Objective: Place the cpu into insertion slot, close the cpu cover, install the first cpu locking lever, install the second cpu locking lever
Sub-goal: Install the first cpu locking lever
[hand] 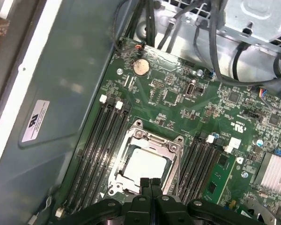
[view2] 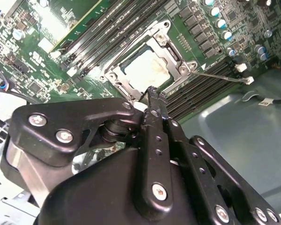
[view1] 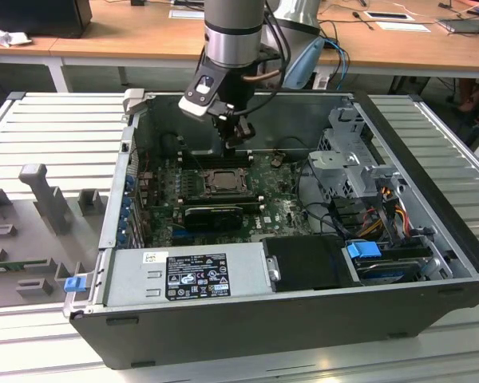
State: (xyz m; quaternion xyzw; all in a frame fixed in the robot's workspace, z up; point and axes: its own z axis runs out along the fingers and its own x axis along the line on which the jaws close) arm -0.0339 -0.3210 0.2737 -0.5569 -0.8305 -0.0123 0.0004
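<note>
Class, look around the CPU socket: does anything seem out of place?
One thin locking lever juts sideways over the memory slots instead of lying along the cpu cover; it looks unlatched.

The arm (view1: 233, 32) is formed as a silver cylinder banded in black, with black cables (view1: 282, 68) draped beside it. The matte black claw (view2: 152, 92) is studded with silver screws (view2: 159, 191).

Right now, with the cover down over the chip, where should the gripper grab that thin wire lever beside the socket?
Probably near the locking lever's free end, away from its pivot by the cpu cover's corner, coming from above with the jaws straddling it: it is a thin straight rod over the memory slots.
</note>
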